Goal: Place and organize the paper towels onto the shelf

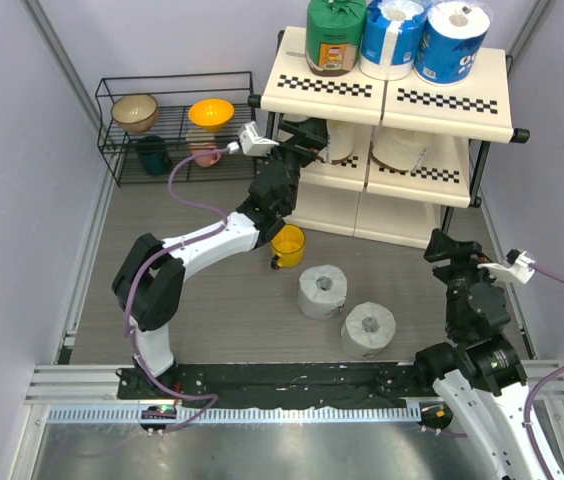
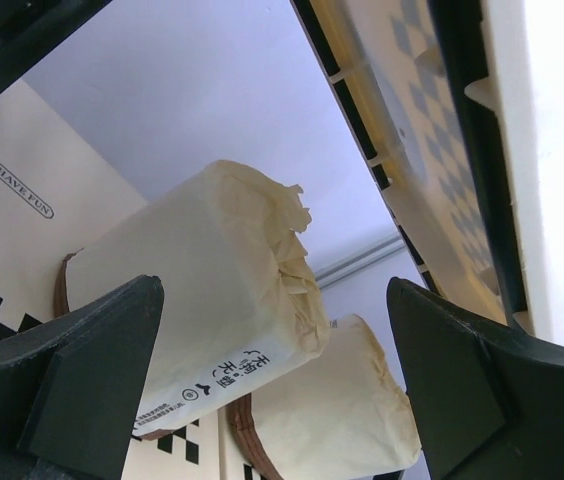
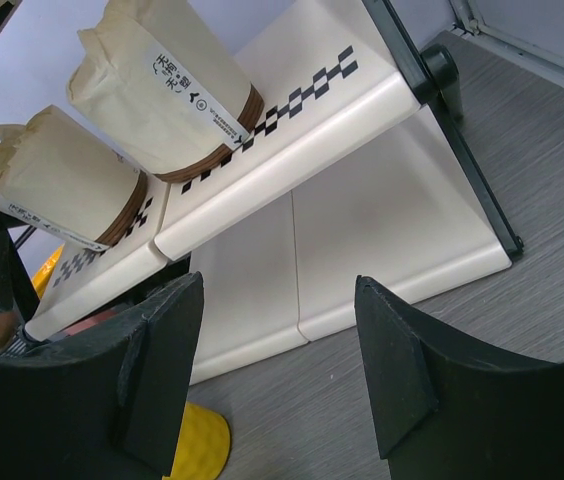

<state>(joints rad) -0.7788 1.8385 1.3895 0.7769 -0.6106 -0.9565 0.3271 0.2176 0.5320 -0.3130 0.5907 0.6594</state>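
Seven paper towels in total, and five are on the shelf [image 1: 442,100] already. On the top tier the green-wrapped roll [image 1: 335,35] stands upright in a row with the two blue-and-white rolls [image 1: 392,38] [image 1: 452,42], all in shiny printed plastic. On the middle tier are the two cream rolls [image 2: 212,290] [image 2: 342,410]. They're fat cylinders in matte, crinkly paper that's ruffled at one end, each with a brown band round the other end. The shelf panels are smooth cream plastic with rounded front edges and a checkered strip, on a black tube frame.

The two grey-white rolls [image 1: 322,291] [image 1: 369,330] stand on the grey wood-grain floor [image 1: 212,310] in front of the shelf. They look soft, sit close together with their hollow cores facing up, and a yellow cup [image 1: 288,245] is nearby.

The left gripper [image 2: 272,290] is poked in at the middle tier with its fingers spread wide and nothing in them, and a cream roll is straight ahead. The right gripper [image 3: 274,300] is only partly open and empty, over the floor by the shelf's right front, facing the lower tiers.
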